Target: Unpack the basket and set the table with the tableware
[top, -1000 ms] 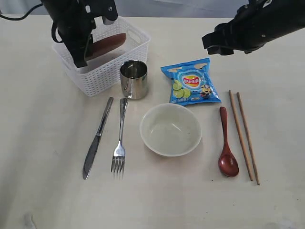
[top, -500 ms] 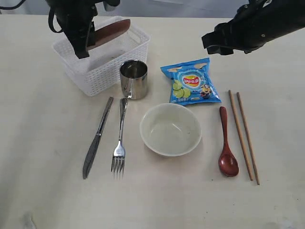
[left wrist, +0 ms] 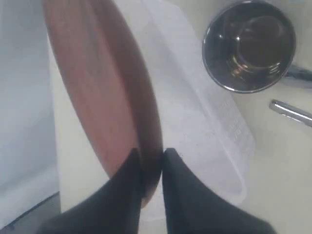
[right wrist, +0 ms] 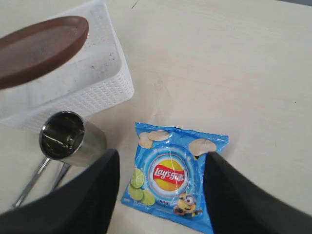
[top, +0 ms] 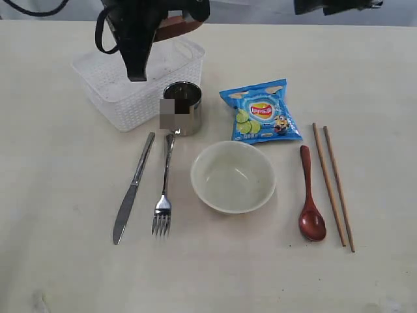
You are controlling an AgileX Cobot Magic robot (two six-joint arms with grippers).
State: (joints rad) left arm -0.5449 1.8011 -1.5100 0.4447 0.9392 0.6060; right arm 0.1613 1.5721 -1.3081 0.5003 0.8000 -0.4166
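Exterior view is used as the dial, with the bowl (top: 233, 177) at its centre. At about ten o'clock the basket (top: 130, 107) is set near the table's far edge, and no other item is made out inside it. Above it the left tool (left wrist: 148, 163) is closed tight on the rim of the small plate (left wrist: 97, 73), which is held tilted on edge. This pinch is judged to suit so thin a piece and to carry it clear of the lattice walls.

At nine o'clock the knife (top: 133, 189) and fork (top: 165, 182) are laid side by side, handles towards twelve, as a place setting is usually arranged. At eleven o'clock the steel cup (right wrist: 73, 141) is stood upright just beside the basket wall. At one o'clock the blue chip bag (top: 262, 114) is laid flat beyond the bowl; as it is no tableware, it is judged to be set aside. At three o'clock the dark red spoon (top: 307, 189) and the chopsticks (top: 330, 186) are laid parallel, apart from the bowl.

High over the chip bag the right tool (right wrist: 162, 155) is held half open and grips nothing, probably kept out of the left arm's way.

A pale cream, faintly scuffed table (top: 65, 261) is seen under everything. Of the room, only a greyish strip beyond the far edge is shown.
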